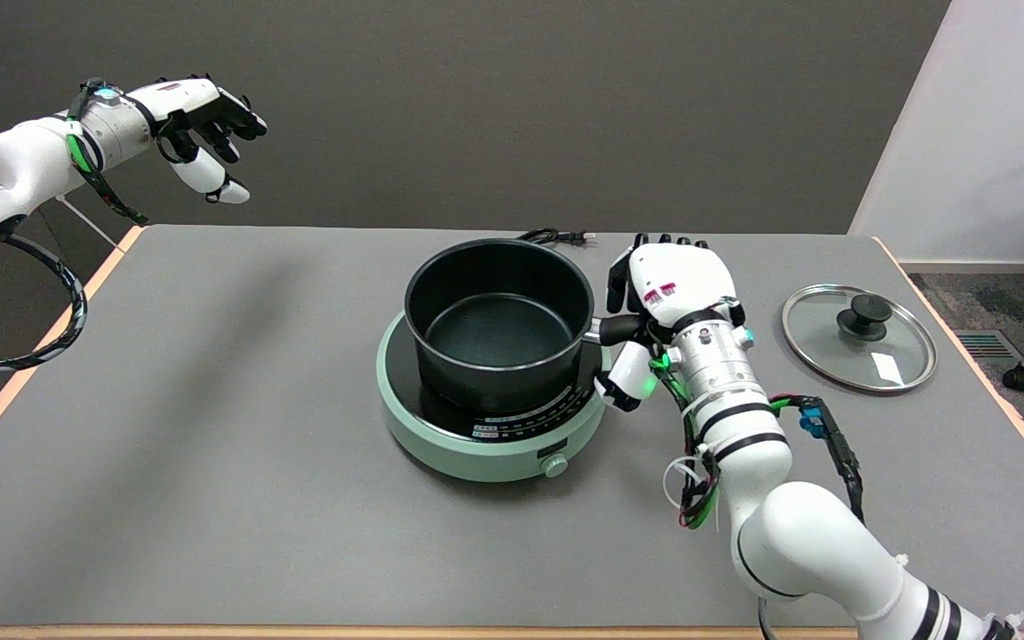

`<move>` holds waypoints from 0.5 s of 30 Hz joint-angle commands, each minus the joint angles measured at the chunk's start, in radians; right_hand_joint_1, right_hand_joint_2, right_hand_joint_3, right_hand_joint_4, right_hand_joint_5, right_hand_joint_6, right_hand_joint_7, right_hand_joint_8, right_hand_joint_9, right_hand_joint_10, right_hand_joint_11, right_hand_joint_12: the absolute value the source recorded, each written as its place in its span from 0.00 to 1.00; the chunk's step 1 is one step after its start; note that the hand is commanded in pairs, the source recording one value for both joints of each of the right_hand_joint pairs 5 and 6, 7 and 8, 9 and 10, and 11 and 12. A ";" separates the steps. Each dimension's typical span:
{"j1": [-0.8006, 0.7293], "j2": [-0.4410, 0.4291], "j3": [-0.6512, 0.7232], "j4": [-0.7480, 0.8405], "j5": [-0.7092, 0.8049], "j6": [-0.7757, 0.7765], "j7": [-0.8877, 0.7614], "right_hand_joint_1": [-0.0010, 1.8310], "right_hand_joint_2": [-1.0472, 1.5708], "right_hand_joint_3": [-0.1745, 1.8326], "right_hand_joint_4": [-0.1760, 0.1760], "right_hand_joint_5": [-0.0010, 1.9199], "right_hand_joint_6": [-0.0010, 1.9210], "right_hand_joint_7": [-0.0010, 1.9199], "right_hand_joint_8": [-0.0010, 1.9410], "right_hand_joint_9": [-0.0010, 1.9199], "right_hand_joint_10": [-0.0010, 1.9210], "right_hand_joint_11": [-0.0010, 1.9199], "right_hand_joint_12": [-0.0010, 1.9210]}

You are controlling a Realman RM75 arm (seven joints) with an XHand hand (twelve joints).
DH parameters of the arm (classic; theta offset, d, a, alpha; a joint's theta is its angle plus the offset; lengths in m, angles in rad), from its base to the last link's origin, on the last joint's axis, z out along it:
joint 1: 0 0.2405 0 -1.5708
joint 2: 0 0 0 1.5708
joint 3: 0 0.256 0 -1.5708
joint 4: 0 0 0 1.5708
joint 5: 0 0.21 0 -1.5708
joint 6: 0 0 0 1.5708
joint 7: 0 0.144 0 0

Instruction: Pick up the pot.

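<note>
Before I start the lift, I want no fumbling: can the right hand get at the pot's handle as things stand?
Probably yes. The right hand is already at the handle of the pot, which sticks out toward it from the stove; nothing lies between. Whether the fingers have closed on it, I cannot tell.

Even, fairly bright light from overhead fills the scene. Soft, diffuse shadows lie on the grey table (210, 462) (faintest at its left). A white glare patch sits on the glass lid (859, 338). Focus is sharp throughout, with slight bending at the edges.
</note>
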 commanded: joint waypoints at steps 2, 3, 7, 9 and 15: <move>-0.056 -0.020 -0.027 0.023 -0.040 0.015 -0.033 0.65 0.12 0.94 0.55 0.55 0.55 0.55 0.54 0.55 0.55 0.55 0.55; -0.063 -0.021 -0.027 0.023 -0.050 0.018 -0.032 0.65 0.12 0.94 0.55 0.55 0.55 0.55 0.54 0.55 0.55 0.55 0.55; -0.092 -0.031 -0.026 0.026 -0.103 0.023 -0.026 0.65 0.12 0.94 0.54 0.55 0.55 0.55 0.55 0.55 0.55 0.55 0.55; -0.103 -0.032 -0.025 0.025 -0.121 0.023 -0.023 0.65 0.12 0.94 0.54 0.55 0.55 0.55 0.55 0.55 0.55 0.55 0.55; -0.110 -0.035 -0.025 0.020 -0.129 0.024 -0.022 0.65 0.13 0.93 0.53 0.56 0.56 0.56 0.55 0.56 0.56 0.56 0.56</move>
